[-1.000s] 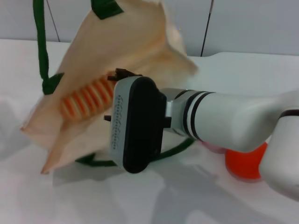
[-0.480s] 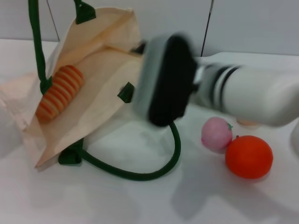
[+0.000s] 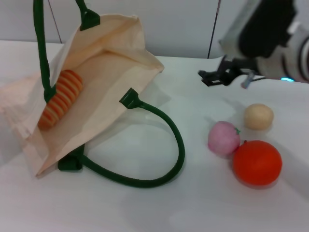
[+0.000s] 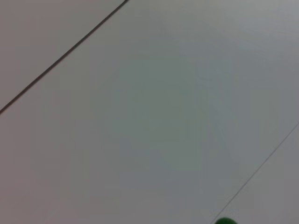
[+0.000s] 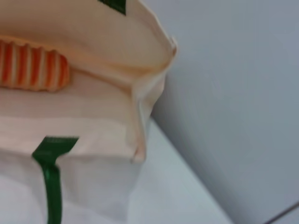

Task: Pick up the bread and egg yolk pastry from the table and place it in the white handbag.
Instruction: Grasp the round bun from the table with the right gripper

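Observation:
The white handbag (image 3: 104, 82) lies at the left of the table with its mouth open toward me. One dark green handle (image 3: 41, 43) runs up out of the top of the head view. The striped bread (image 3: 60, 99) lies inside the bag; it also shows in the right wrist view (image 5: 30, 65) with the bag's rim (image 5: 140, 98). The egg yolk pastry (image 3: 258, 116) sits on the table at the right. My right gripper (image 3: 227, 76) hangs open and empty above the table, behind and left of the pastry. My left gripper is out of view.
A pink ball with a green stem (image 3: 223, 137) and a smooth orange ball (image 3: 257, 162) sit just in front of the pastry. The bag's other green handle (image 3: 169, 159) loops across the table's middle. The left wrist view shows only wall and a green speck (image 4: 225, 221).
My right arm has pulled out of the bag's mouth and swung up and to the right. The bread stays inside the bag. The pastry has come into view.

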Robot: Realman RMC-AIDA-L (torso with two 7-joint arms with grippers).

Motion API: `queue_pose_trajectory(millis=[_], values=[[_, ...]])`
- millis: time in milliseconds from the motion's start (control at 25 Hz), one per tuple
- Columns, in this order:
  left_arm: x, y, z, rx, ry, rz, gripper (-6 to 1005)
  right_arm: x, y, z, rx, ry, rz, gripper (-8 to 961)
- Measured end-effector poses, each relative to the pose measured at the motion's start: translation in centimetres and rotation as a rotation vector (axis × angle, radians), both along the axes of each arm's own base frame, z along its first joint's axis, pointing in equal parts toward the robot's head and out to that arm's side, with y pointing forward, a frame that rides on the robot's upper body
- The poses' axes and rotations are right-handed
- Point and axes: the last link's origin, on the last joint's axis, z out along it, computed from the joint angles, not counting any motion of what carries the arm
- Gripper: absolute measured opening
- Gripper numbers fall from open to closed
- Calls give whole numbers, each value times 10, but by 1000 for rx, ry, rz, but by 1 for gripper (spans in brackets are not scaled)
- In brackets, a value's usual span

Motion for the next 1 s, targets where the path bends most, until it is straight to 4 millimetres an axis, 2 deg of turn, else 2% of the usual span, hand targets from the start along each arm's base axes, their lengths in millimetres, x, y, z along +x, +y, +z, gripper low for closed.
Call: queue_pose_trajectory(millis=[80, 200, 480, 1000], values=[[0, 0, 0, -1, 0, 1, 193, 17, 3, 11, -73, 45, -81, 893], [0, 0, 0, -1, 0, 2, 194, 29, 6, 14, -113, 60, -134, 893], [-1, -1, 0, -2, -1, 5, 196, 64, 23, 8, -176, 42, -295, 892], [-1, 0, -1, -3, -1, 3, 200, 102, 31, 22, -137, 4, -435, 877]])
